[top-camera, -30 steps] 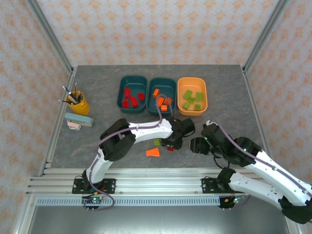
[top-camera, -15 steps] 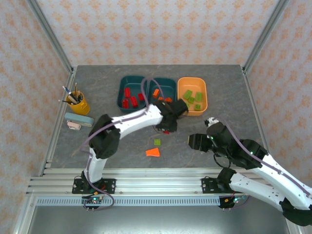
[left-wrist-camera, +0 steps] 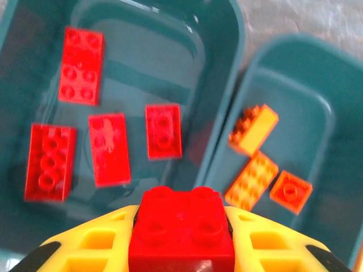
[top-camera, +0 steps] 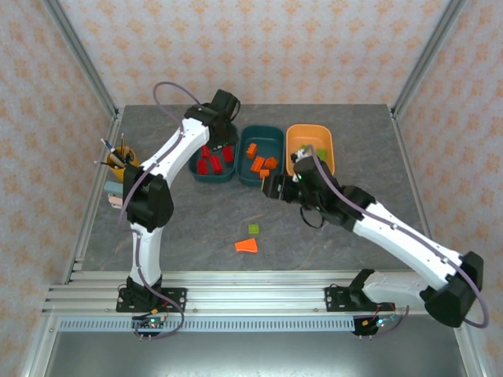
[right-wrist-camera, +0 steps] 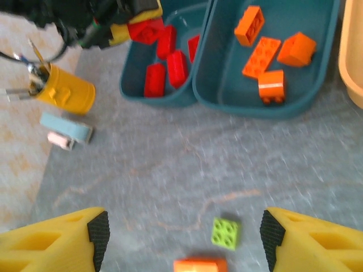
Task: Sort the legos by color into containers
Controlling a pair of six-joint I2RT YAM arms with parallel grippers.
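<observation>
My left gripper [left-wrist-camera: 181, 243] is pinched on a red brick [left-wrist-camera: 180, 224] and hangs over the left teal tray [left-wrist-camera: 142, 56], where four red bricks [left-wrist-camera: 109, 148] lie flat. Just beside it, the middle teal tray [left-wrist-camera: 295, 85] holds orange bricks [left-wrist-camera: 252, 180]. My right gripper [right-wrist-camera: 184, 229] hovers over the grey table [right-wrist-camera: 170, 158] with its jaws wide apart and nothing in them. Below it a light green brick [right-wrist-camera: 225, 233] lies loose, with the orange wedge [right-wrist-camera: 199, 265] near it.

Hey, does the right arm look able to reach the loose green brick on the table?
Probably yes: its jaws stand open above the green brick, with only the orange wedge close by.
</observation>
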